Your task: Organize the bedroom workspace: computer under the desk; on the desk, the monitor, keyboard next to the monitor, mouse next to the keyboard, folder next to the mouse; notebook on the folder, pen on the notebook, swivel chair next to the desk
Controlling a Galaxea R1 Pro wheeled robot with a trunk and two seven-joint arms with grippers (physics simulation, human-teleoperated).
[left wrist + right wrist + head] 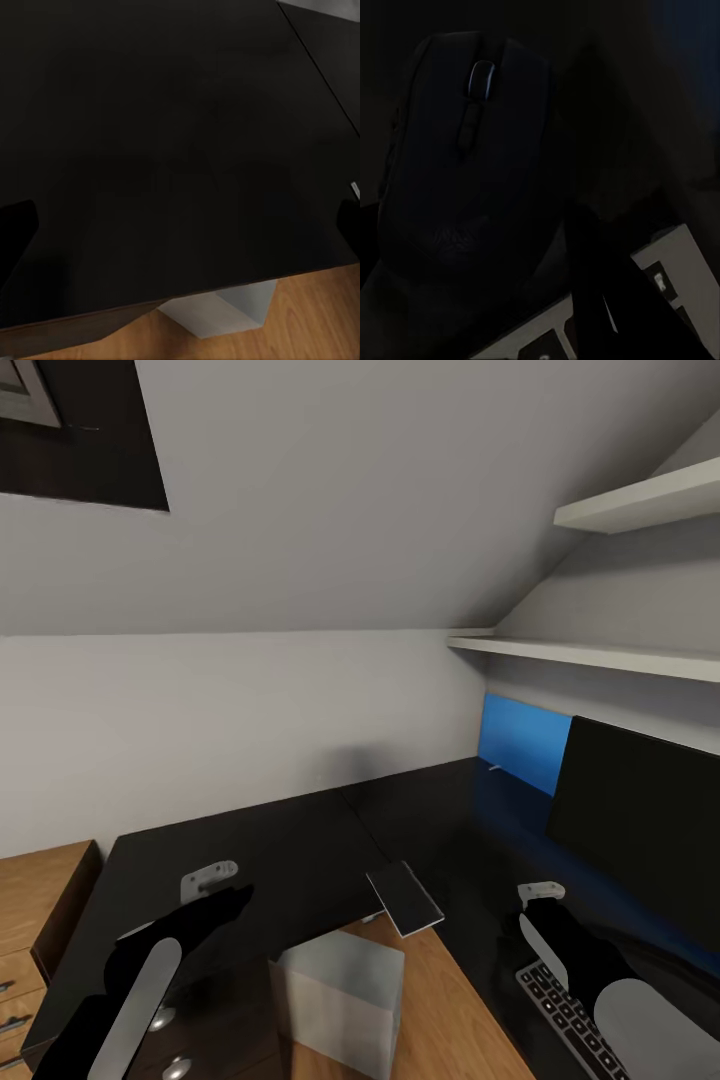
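The dark, rounded computer mouse (465, 172) with its grey scroll wheel lies on the glossy black worktop (300, 850), just beside the pale-framed keyboard (565, 1010) and in front of the black flat monitor (640, 810). The right gripper (585, 247) hovers close over the mouse; whether it is wide or closed I cannot tell. The left gripper (225, 895) hangs over bare worktop, its state equally unclear. The mouse step seems in hand; next likely calls for fetching the folder.
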